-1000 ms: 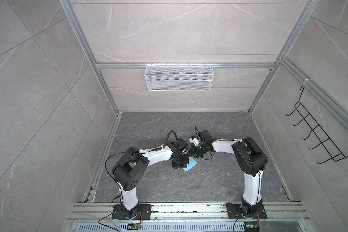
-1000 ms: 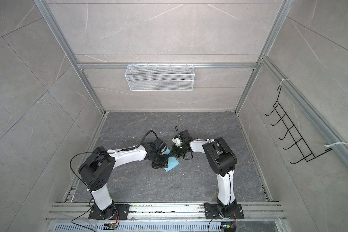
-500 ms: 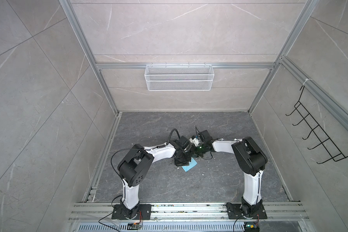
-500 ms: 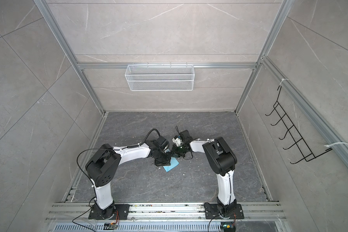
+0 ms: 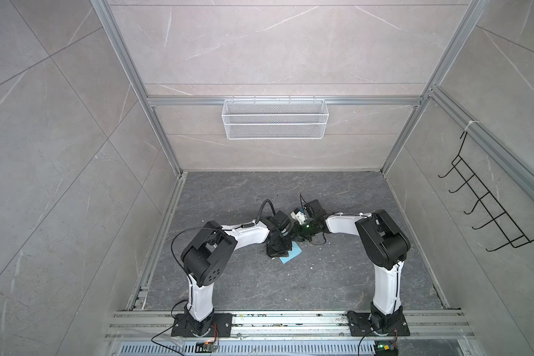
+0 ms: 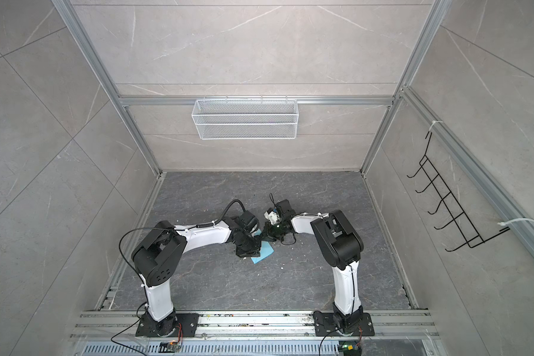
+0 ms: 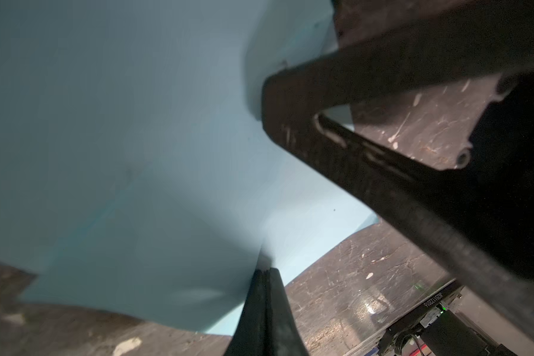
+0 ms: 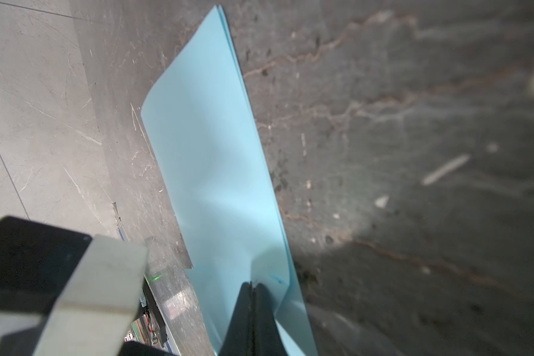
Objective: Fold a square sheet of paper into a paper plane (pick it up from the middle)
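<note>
Light-blue, the square sheet of paper [image 5: 291, 256] sits doubled over near the middle of the desk [image 5: 321, 286], with your left hand [image 7: 264, 272] and right hand [image 8: 250, 286] both clenched on it. You look to be on the centre fold; next, align its edges and press the crease flat.

Both top views are bright, sharp and evenly lit, with faint shadows and walls [image 5: 43, 154] splayed by the wide lens, while the wrist views are dimmer, the paper [image 7: 121, 138] blurred close up and the floor [image 8: 429, 138] smeared, with small glare patches.
</note>
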Controlling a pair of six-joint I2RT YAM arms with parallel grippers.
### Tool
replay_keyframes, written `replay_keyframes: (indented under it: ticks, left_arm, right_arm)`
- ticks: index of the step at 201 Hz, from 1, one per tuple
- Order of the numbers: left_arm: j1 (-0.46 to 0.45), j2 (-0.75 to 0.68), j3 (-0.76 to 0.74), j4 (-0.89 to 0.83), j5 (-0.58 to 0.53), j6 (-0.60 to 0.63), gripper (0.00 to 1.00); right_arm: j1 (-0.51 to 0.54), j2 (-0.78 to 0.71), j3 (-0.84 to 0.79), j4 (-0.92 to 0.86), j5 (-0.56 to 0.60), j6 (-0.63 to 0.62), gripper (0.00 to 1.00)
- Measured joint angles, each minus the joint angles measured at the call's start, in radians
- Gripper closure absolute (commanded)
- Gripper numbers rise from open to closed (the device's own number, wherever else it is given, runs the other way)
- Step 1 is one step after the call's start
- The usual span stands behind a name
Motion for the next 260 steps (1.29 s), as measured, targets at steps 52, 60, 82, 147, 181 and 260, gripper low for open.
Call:
replay_keyframes:
  ticks: [52, 60, 82, 147, 181, 260]
  left_arm:
    - [-0.019, -0.031, -0.03, -0.042, -0.003, 0.0, 1.0]
    - [-0.02, -0.032, -0.03, -0.05, -0.006, 0.0, 1.0]
    - [-0.02, -0.036, -0.029, -0.07, -0.007, 0.0, 0.99]
    - [-0.018, -0.036, 0.076, -0.093, -0.066, 0.0, 0.97]
    - [-0.016, -0.011, 0.093, -0.097, -0.082, -0.001, 0.97]
    - [-0.015, 0.023, 0.088, -0.14, -0.105, -0.013, 0.98]
  right_arm:
    - [-0.001, 0.0, 0.0, 0.0, 0.0, 0.0, 0.97]
    - [-0.001, 0.0, 0.0, 0.0, 0.0, 0.0, 0.97]
    - [-0.001, 0.0, 0.0, 0.0, 0.0, 0.0, 0.97]
    - [-0.002, 0.002, 0.0, 0.006, -0.004, 0.001, 0.97]
    - [-0.002, 0.002, -0.001, 0.008, -0.004, 0.004, 0.97]
    - [-0.003, 0.002, -0.008, 0.019, -0.008, 0.004, 0.97]
